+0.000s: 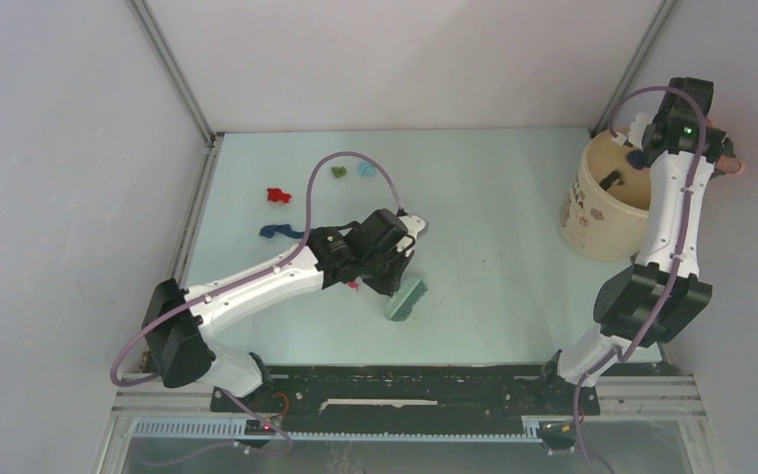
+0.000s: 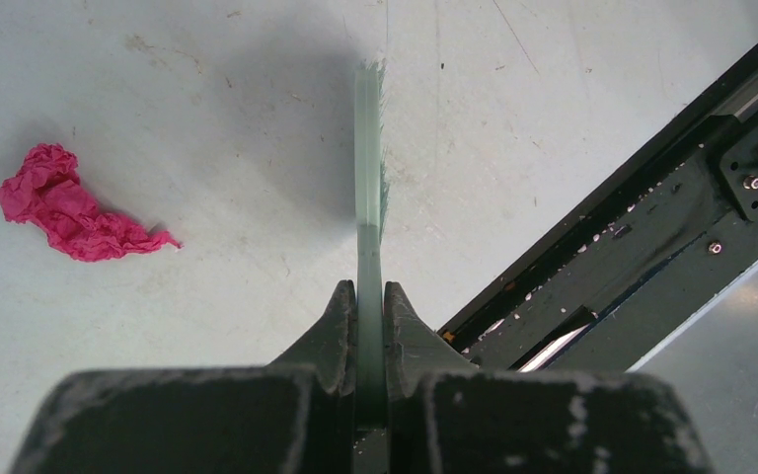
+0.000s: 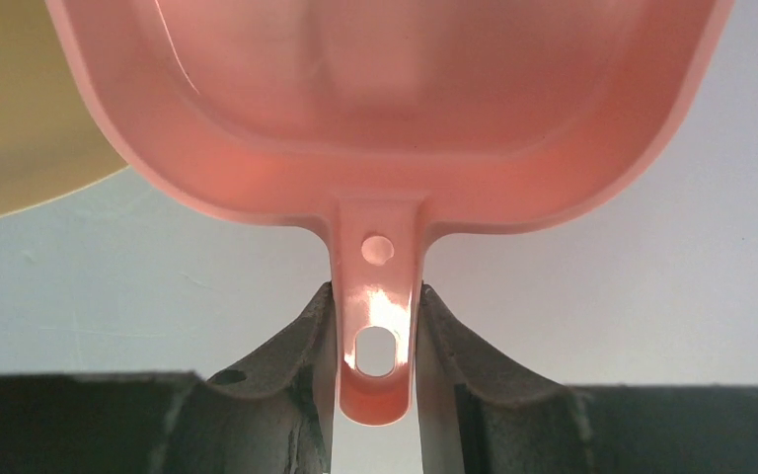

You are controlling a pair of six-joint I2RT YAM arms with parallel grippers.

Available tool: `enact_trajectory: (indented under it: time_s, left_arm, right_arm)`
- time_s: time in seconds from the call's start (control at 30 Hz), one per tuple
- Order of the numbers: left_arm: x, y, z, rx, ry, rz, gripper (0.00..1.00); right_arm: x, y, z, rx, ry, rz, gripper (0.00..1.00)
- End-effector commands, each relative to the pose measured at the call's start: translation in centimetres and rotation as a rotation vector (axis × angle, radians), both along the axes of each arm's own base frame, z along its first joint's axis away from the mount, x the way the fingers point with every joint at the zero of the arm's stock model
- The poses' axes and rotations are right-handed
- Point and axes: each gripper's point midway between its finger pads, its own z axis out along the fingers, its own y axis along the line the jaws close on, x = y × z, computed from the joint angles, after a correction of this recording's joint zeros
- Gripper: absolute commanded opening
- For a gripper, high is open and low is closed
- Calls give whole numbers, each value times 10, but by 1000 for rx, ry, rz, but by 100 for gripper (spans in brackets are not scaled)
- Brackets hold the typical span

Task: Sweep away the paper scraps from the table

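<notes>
Our left gripper (image 2: 369, 296) clamps the brush (image 2: 368, 188). A magenta paper scrap (image 2: 64, 202) lies just beside the brush, other scraps (image 1: 276, 196) farther off on the table (image 1: 493, 247). Our right gripper (image 3: 376, 306) grasps the dustpan (image 3: 385, 99) by its handle.

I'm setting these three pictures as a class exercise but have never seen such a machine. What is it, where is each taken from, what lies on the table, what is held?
It is a robot: a left arm and a right arm bolted at the near edge of a pale green table. The wide picture comes from a fixed camera above and behind them; the other two come from a camera on each wrist. The left gripper is shut on a green brush. The right gripper is shut on the handle of a pink dustpan, held up beside a cream bucket at the far right. On the table lie paper bits: a red scrap, a dark blue scrap, a green scrap, a light blue scrap, and a pink scrap beside the brush.
</notes>
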Motion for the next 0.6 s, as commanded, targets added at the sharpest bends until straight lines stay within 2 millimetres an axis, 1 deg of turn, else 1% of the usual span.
enact_trajectory:
  time_s: [0.0,0.27,0.57]
  left_arm:
    - [3,-5,3,-6,-2,-18,0]
    - [2,-5,2,-2,2,-21,0]
    - [2,-4,1,1,4,-21,0]
  right_arm:
    - [-11,-1,39,-118,-82,-3,0]
    - [-14,-2,42,-117,-86,-8,0]
    - [-18,-2,28,-76,-71,-26,0]
